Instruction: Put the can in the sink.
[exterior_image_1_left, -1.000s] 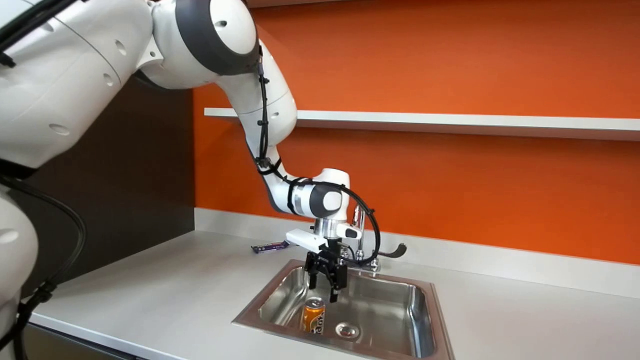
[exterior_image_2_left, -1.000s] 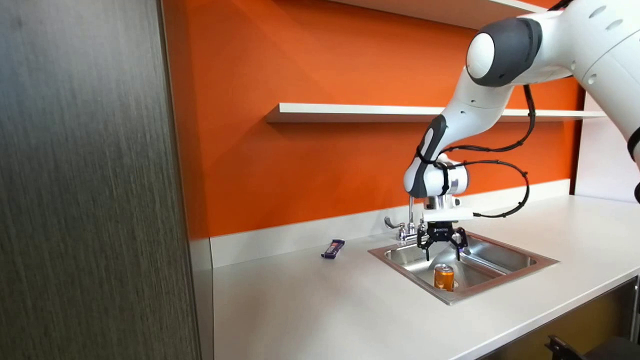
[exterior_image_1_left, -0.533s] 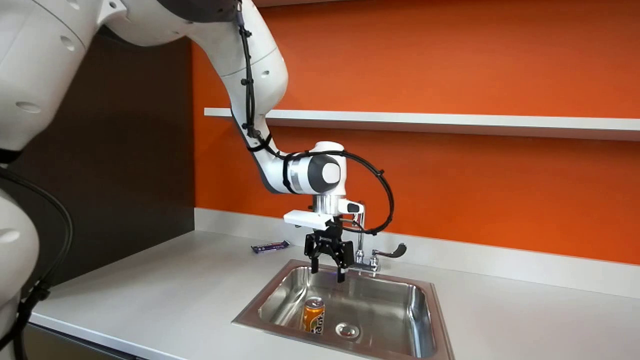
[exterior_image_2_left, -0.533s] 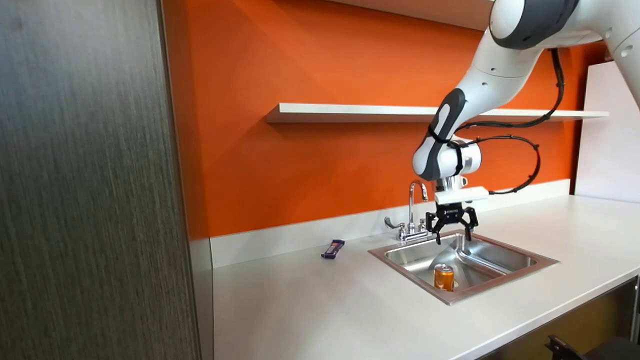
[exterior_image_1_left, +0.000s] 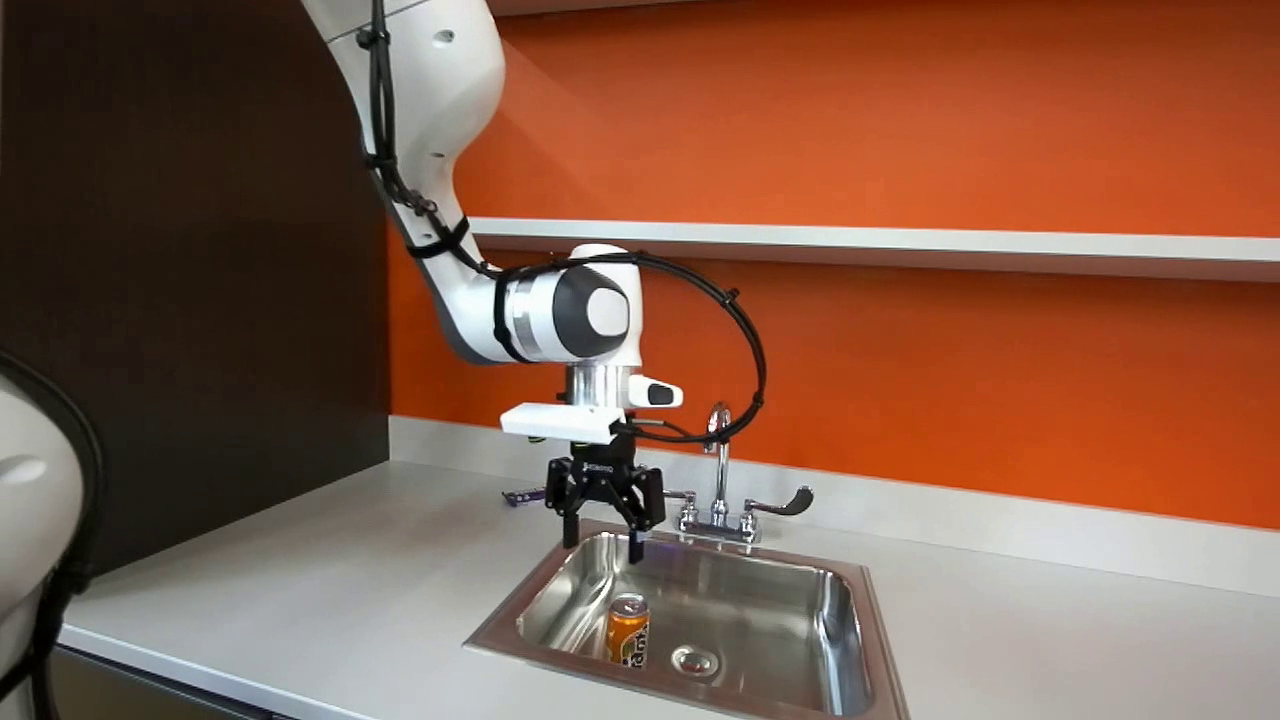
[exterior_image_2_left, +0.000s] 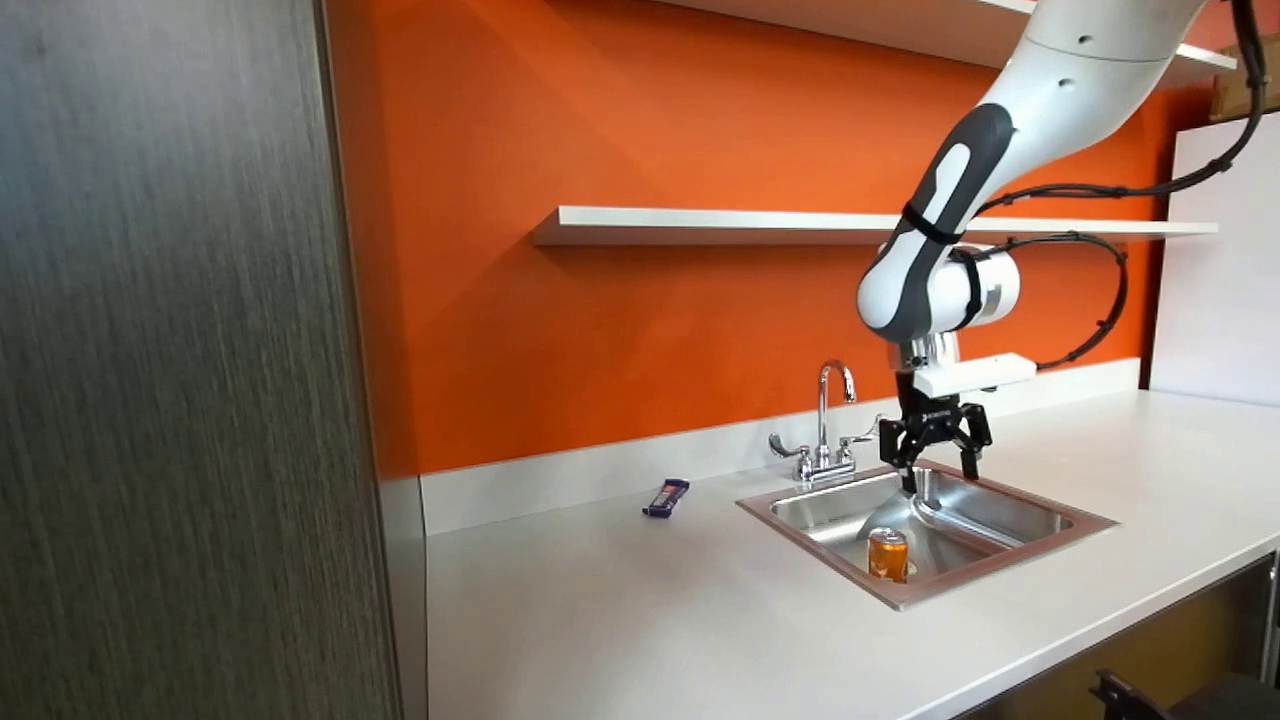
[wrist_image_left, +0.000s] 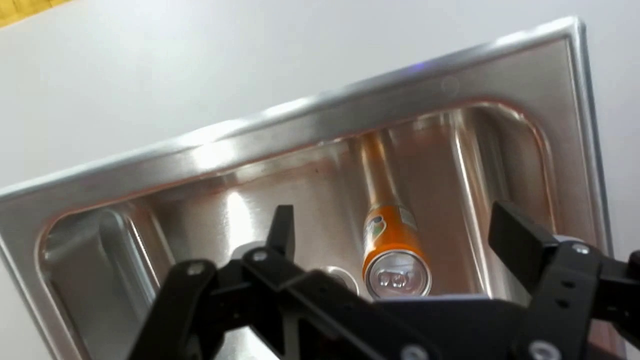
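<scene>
Your can (wrist_image_left: 392, 237) stands upright inside the sink (exterior_image_1_left: 546, 575), visible in both exterior views, its body orange and its top silvery. It sits near the drain (exterior_image_1_left: 694, 661); the rim cuts across its foot in an exterior view, so you can't tell whether it touches the wall there. Your 2 fingers (wrist_image_left: 520, 245) are spread well apart and hang above the sink, clear of the can. In the wrist view you look down at the can's top through the gap between them. Behind the sink rises the chrome faucet (exterior_image_2_left: 823, 420) with 2 handles. A purple-wrapped bar (exterior_image_2_left: 666, 497) lies on the white surface (exterior_image_2_left: 600, 600), and a white shelf (exterior_image_2_left: 700, 222) crosses the orange wall (exterior_image_2_left: 620, 340).
</scene>
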